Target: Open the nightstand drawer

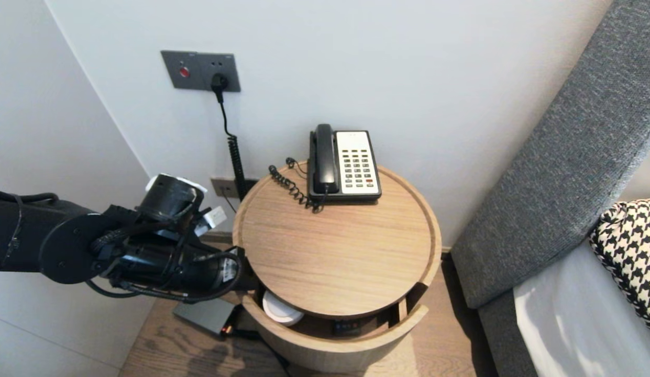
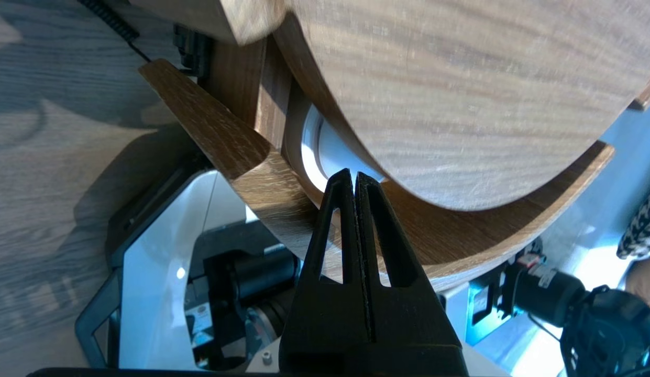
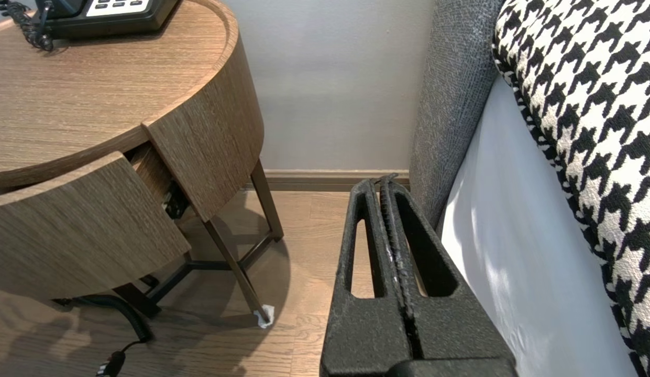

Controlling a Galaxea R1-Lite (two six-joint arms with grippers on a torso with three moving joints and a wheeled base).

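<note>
A round wooden bedside table (image 1: 335, 246) has its curved drawer (image 1: 345, 345) pulled partly out. Inside the drawer lie a white round object (image 1: 280, 309) and a small dark item (image 1: 348, 327). My left arm (image 1: 162, 256) reaches in from the left at the drawer's left end. My left gripper (image 2: 354, 175) is shut and empty. Its tips hover just over the drawer's front wall (image 2: 262, 173), close to the white round object (image 2: 314, 157) under the table top. My right gripper (image 3: 381, 180) is shut, empty and parked low beside the bed, off to the table's right.
A black and white desk phone (image 1: 345, 165) with a coiled cord sits at the table's back. A grey wall socket panel (image 1: 201, 70) holds a plug. A flat grey box (image 1: 204, 314) lies on the floor. A grey headboard (image 1: 565, 157) and a houndstooth pillow (image 1: 631, 251) stand to the right.
</note>
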